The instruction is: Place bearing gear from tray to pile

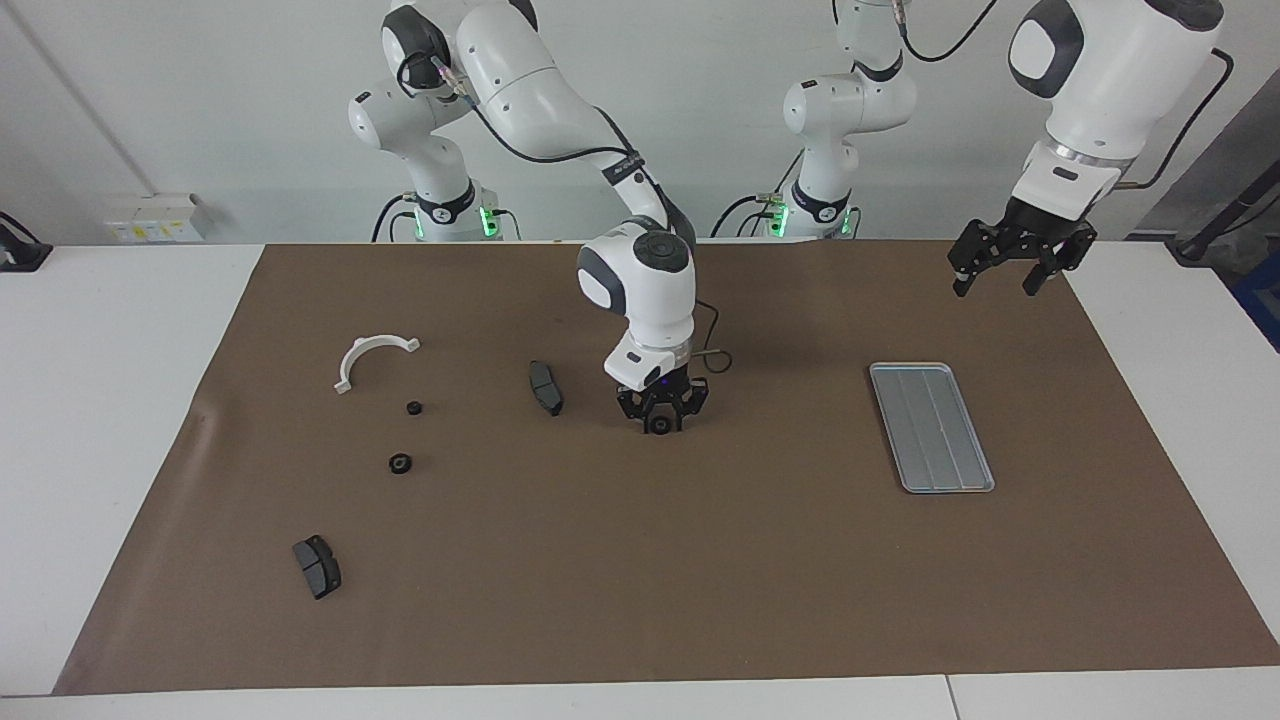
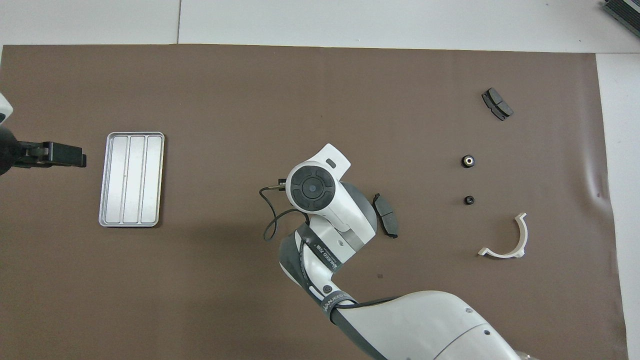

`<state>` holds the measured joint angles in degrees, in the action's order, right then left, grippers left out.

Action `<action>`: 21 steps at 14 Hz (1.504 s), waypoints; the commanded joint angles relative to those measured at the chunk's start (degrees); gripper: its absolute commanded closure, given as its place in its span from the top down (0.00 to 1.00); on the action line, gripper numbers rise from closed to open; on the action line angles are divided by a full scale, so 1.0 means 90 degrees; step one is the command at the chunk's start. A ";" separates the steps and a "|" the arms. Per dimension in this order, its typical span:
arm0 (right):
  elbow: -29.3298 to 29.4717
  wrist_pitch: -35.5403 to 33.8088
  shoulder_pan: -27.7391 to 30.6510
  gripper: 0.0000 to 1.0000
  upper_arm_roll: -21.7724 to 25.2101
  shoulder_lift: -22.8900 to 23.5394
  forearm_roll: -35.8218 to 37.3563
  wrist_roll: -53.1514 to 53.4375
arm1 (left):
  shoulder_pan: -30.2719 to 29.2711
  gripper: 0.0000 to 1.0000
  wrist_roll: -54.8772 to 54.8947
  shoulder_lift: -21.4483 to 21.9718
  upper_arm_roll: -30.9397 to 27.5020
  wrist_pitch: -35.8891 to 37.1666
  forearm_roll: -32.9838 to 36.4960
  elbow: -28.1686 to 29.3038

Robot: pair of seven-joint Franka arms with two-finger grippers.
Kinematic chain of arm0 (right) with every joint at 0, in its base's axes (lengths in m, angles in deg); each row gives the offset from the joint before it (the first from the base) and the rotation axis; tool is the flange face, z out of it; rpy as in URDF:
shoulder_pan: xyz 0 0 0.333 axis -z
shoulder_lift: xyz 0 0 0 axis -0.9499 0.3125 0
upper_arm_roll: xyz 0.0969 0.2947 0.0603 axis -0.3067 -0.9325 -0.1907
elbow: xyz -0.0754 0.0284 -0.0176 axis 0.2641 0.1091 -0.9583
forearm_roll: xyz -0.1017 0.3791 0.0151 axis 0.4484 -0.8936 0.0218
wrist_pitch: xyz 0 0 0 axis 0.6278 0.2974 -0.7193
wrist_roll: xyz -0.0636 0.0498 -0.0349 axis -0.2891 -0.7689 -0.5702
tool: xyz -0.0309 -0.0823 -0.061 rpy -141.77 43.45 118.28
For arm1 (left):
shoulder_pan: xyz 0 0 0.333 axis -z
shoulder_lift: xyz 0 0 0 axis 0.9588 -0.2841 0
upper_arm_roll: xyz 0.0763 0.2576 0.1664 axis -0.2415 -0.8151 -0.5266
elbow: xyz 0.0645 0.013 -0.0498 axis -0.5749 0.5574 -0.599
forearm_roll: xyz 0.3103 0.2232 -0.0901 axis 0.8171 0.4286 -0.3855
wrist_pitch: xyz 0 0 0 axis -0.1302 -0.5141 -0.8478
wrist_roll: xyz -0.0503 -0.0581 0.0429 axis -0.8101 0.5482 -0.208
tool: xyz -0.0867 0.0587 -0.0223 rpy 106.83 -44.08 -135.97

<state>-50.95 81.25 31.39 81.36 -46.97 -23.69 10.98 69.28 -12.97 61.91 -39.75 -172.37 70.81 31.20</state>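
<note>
- The bearing gear (image 1: 660, 425) lies on the brown mat at the middle of the facing frame, well apart from the tray (image 1: 931, 427), which sits empty toward the right of that frame.
- The right tool (image 1: 661, 420) is down over the gear, fingers drawn in around it; whether they already grip it cannot be told, and the overhead view hides it under the wrist.
- The gear looks small, round and rigid, probably light; smooth sides could slip, so a hold across its outer rim, low and centred, seems best.
- The pile (image 1: 406, 436) is two like black gears at the left of the facing frame, a little apart from each other.
- A dark curved pad (image 1: 546, 387) lies just beside the right tool, between the gear and the pile; a low carry could clip it.
- A white half-ring bracket (image 1: 372, 359) sits above the pile, and a second pad (image 1: 317, 566) at lower left, both off the direct path.
- The left tool (image 1: 1008, 270) waits open and empty in the air at upper right.
</note>
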 commanded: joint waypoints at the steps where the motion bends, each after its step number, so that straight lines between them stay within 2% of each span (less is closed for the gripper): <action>1: -0.0137 0.0131 -0.0013 0.26 -0.0002 -0.0034 0.0141 0.0204 | 0.0058 1.00 0.0031 -0.0508 -0.0053 0.0137 -0.0055 -0.0618; 2: -0.0127 0.0131 -0.0003 0.00 -0.0002 -0.0034 0.0141 0.0339 | 0.0068 1.00 0.0031 -0.0498 -0.0063 0.0195 -0.0046 -0.0608; 6: -0.0020 0.0033 0.0026 0.00 0.0018 -0.0034 0.0141 0.0663 | 0.0126 1.00 0.0041 -0.0449 -0.0073 0.0303 0.0159 -0.0520; 8: -0.0010 -0.0064 0.0055 0.00 0.0076 -0.0121 0.0141 0.0663 | 0.0126 1.00 0.0031 -0.0313 -0.0073 0.0468 0.0179 -0.0258; 11: -0.0088 -0.0551 0.0464 0.00 0.0096 -0.0676 0.0151 0.0556 | 0.0126 1.00 0.0051 -0.0225 -0.0063 0.0440 0.0472 -0.0061; 13: -0.0176 -0.1019 0.0903 0.00 0.0086 -0.1097 0.0151 -0.0066 | 0.0126 1.00 0.0070 -0.0225 -0.0053 0.0401 0.0472 -0.0071; 16: -0.0322 -0.1519 0.1576 0.00 0.0086 -0.1391 0.0151 -0.1170 | 0.0088 1.00 0.0031 -0.0215 -0.0063 0.0420 0.0462 -0.0071; 19: -0.0682 -0.1345 0.2319 0.00 0.0077 -0.1459 0.0132 -0.2351 | 0.0068 1.00 0.0021 -0.0185 -0.0063 0.0411 0.0462 -0.0080; 21: -0.1189 -0.0839 0.2642 0.00 0.0067 -0.1557 0.0073 -0.2841 | 0.0039 1.00 0.0031 -0.0185 -0.0063 0.0411 0.0462 -0.0090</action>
<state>-55.87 69.34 52.71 83.01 -58.79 -23.30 -10.95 69.49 -12.93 58.65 -39.95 -168.87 73.83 28.93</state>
